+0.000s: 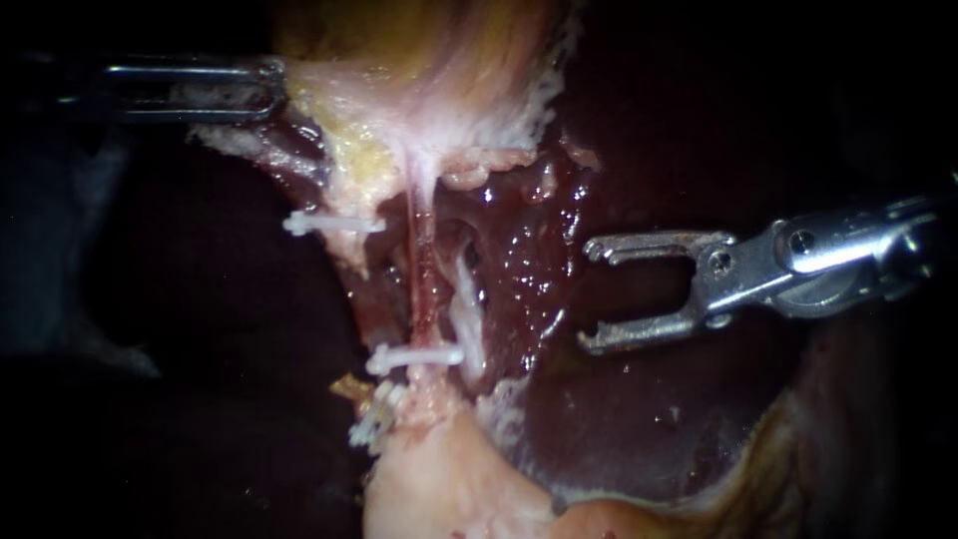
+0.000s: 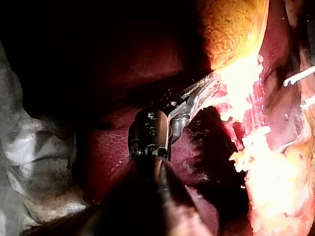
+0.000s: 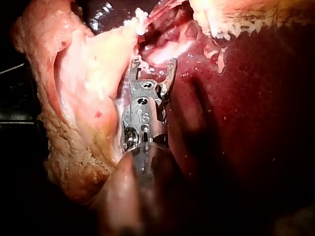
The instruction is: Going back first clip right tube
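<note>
My left instrument (image 1: 275, 92) reaches in at the upper left, its jaws shut on the pale edge of the gallbladder (image 1: 419, 90) and holding it taut; in the left wrist view the jaws (image 2: 206, 83) bite the bright tissue. My right instrument (image 1: 587, 296) hangs over the liver to the right of the tubes, jaws open and empty. A thin pink tube (image 1: 423, 279) runs down the middle, and a whitish tube (image 1: 465, 314) lies just right of it. A white clip (image 1: 414, 356) crosses the tubes low down. In the right wrist view the open jaws (image 3: 154, 63) face whitish tissue.
Another white clip (image 1: 334, 223) sits on tissue left of the tubes, and a third (image 1: 374, 424) lies lower, near the pale fatty mass (image 1: 449, 479). Dark red liver (image 1: 649, 419) fills the lower right. A grey drape (image 2: 29, 162) shows beside my left instrument.
</note>
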Motion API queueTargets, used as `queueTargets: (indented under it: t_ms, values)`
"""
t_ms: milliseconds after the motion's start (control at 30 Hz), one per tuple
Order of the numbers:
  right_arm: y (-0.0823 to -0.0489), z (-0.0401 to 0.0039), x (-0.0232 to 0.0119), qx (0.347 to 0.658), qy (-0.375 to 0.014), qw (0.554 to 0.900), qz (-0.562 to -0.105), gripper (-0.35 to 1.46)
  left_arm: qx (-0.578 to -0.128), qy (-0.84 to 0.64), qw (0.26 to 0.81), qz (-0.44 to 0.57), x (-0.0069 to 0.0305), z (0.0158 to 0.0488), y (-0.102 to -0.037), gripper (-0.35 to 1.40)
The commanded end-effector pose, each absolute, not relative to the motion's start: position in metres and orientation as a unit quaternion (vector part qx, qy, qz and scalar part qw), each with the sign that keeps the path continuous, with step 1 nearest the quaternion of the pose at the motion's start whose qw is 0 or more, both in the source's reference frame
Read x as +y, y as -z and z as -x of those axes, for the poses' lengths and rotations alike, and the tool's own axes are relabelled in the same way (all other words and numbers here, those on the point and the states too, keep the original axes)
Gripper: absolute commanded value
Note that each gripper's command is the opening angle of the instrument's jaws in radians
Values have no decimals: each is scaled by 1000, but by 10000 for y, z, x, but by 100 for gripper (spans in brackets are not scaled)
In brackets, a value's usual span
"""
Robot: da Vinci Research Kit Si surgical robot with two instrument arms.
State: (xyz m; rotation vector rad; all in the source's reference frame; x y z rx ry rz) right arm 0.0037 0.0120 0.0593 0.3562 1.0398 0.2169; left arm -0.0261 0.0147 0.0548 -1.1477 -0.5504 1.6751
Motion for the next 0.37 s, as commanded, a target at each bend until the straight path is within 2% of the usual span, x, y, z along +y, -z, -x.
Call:
queueTargets:
  t_ms: [33, 367]
  values:
    - [-593, -37, 120, 493, -103, 847, -169, 50, -228, -693, 495, 472, 146, 263, -550, -35]
    - [-593, -37, 120, 493, -103, 847, -169, 50, -227, -695, 493, 472, 143, 268, -558, -35]
